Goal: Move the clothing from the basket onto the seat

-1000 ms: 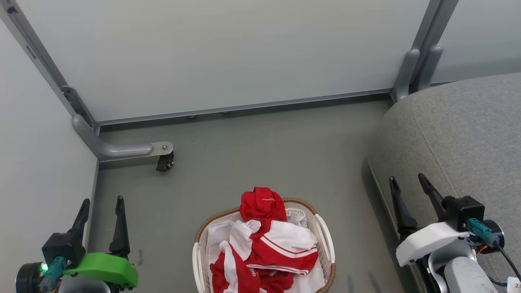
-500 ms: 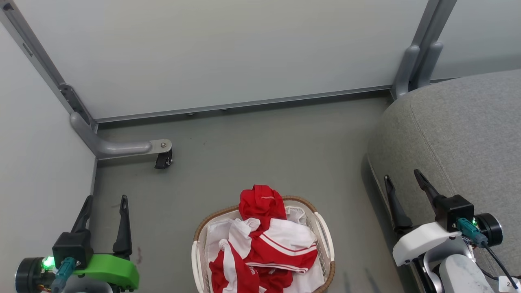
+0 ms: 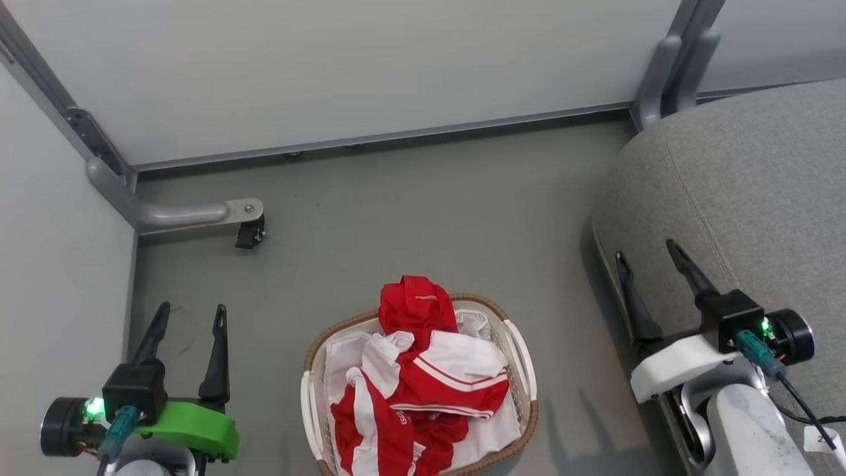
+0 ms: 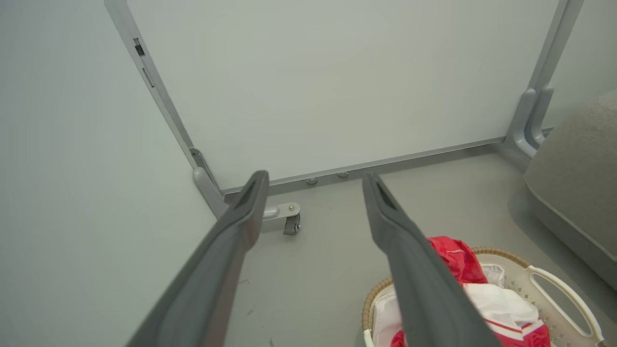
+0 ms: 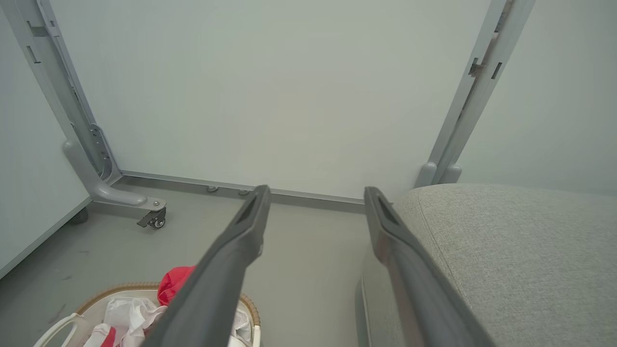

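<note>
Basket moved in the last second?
No. The basket keeps its place against the caster and the seat; the head camera shifted instead.

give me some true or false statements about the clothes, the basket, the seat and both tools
1. The clothing lies in the basket. True.
2. The left tool is shut on the clothing. False: it is open and holds nothing, above the floor to the left of the basket.
3. The seat is on the robot's right of the basket. True.
4. Some clothing lies on the seat. False: all the clothing seen is in the basket.
5. The right tool is open. True.
</note>
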Available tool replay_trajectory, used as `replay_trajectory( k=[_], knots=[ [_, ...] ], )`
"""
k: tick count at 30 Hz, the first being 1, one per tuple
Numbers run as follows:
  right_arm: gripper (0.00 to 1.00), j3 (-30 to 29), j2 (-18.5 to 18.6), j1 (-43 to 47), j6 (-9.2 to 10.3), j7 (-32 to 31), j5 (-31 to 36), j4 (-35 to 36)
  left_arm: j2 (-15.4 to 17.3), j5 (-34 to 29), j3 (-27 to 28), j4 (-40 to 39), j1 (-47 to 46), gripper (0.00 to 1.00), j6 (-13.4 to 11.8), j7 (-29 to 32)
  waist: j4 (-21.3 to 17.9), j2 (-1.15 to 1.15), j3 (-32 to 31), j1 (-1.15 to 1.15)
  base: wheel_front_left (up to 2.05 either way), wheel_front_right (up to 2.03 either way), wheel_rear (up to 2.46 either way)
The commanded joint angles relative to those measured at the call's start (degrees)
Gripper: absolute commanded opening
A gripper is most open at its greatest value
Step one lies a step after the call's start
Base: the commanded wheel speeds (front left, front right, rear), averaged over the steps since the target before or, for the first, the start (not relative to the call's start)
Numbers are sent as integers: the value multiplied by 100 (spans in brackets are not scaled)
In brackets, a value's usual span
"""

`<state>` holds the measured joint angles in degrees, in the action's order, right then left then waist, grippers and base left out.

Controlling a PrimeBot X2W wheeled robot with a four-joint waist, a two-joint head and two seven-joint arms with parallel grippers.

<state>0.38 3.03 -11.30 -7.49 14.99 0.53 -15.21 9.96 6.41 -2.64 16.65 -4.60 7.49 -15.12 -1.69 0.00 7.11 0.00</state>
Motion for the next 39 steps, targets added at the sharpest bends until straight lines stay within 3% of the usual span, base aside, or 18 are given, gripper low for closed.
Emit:
replay_trajectory(
  k=[1,22,39],
  knots=[
    [100,-14,12,-149,-1,28,34,72,75,58,-52,-16,-151,100,-2,-4,-144,0,337,0,0,0,0],
    [100,492,-5,-1035,0,28,-738,1004,675,820,-1419,186,-1648,100,-2,-4,-999,0,2532,0,0,0,0],
    [100,1014,-7,-1308,0,28,-1021,1188,1147,1018,-2419,1456,-2417,100,-2,-4,-1409,0,3600,0,0,0,0]
  ],
)
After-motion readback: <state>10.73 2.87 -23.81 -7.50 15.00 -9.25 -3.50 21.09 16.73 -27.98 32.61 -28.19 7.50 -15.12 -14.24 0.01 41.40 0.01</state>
